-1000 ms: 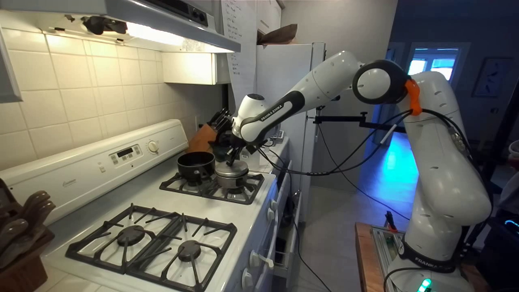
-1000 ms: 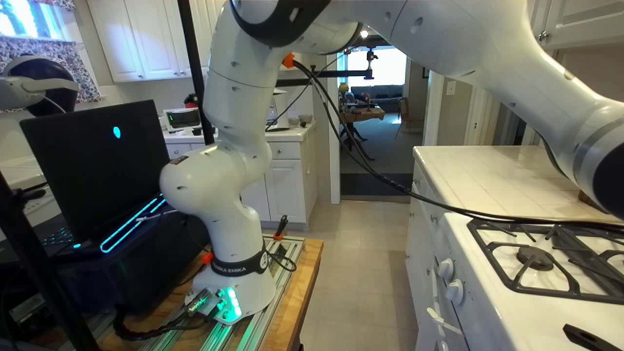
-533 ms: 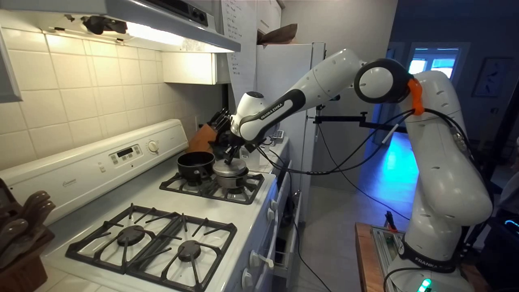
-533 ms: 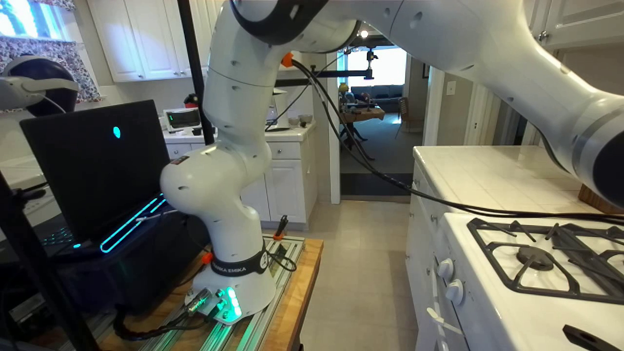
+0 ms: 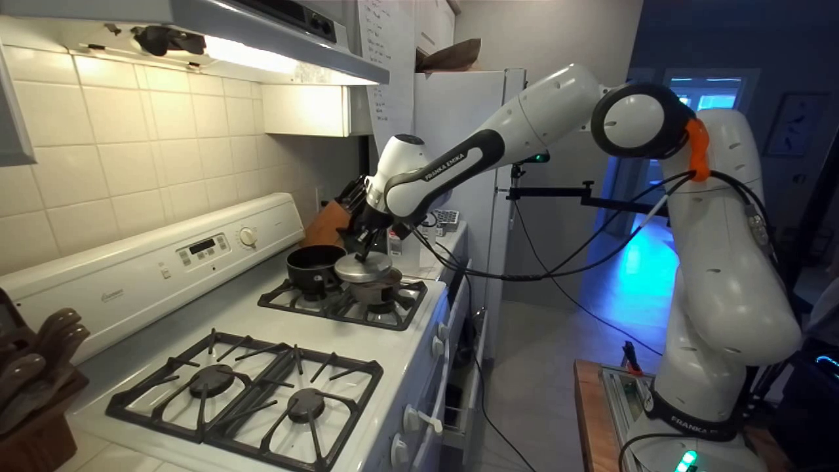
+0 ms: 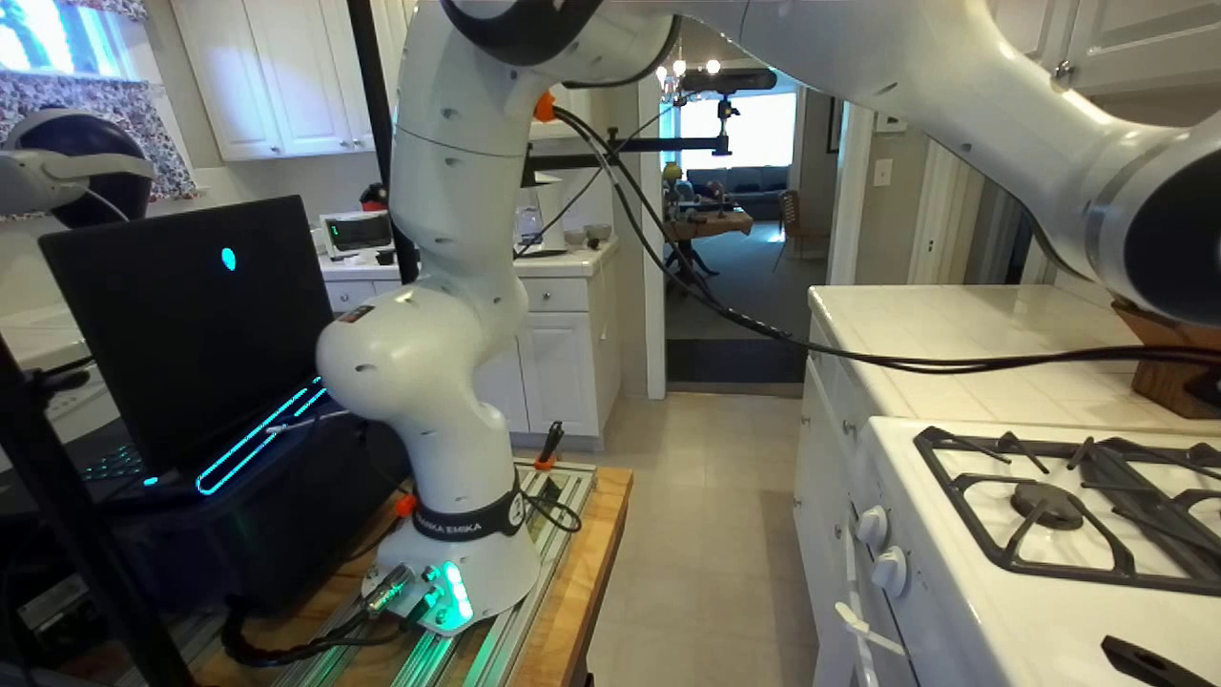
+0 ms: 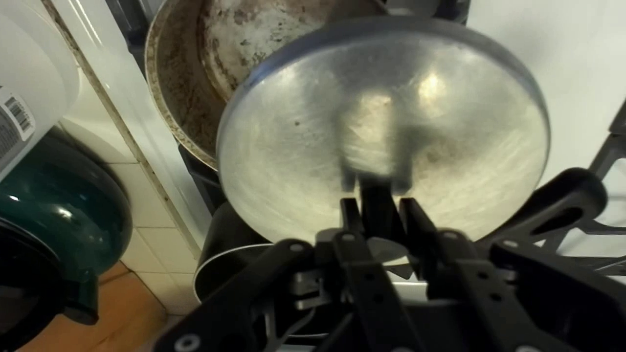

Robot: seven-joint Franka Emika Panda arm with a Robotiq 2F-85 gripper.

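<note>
A domed silver lid (image 7: 293,146) hangs from my gripper (image 7: 377,203), whose two fingers are closed on its black knob (image 7: 380,210). In an exterior view the lid (image 5: 362,267) stands tilted above the grey pot (image 5: 377,293), shifted off it toward the black pot (image 5: 316,265). Part of the grey pot's stained inside (image 7: 181,98) shows past the lid's edge in the wrist view; the lid hides the rest. A rim of the black pot (image 7: 220,254) peeks out below the lid. My gripper (image 5: 362,252) points down from the wrist.
A green kettle (image 7: 68,210) and a white jug (image 7: 34,73) stand beside the stove. A black handle (image 7: 562,200) sticks out past the lid. Behind the pots is a knife block (image 5: 328,223). The range hood (image 5: 282,46) overhangs the stove; burner grates (image 5: 249,393) lie nearer.
The lid, in my gripper, has risen and shifted toward the black pot, exposing more of the grey pot. The arm has lifted and drawn back, its cables rising with it.
</note>
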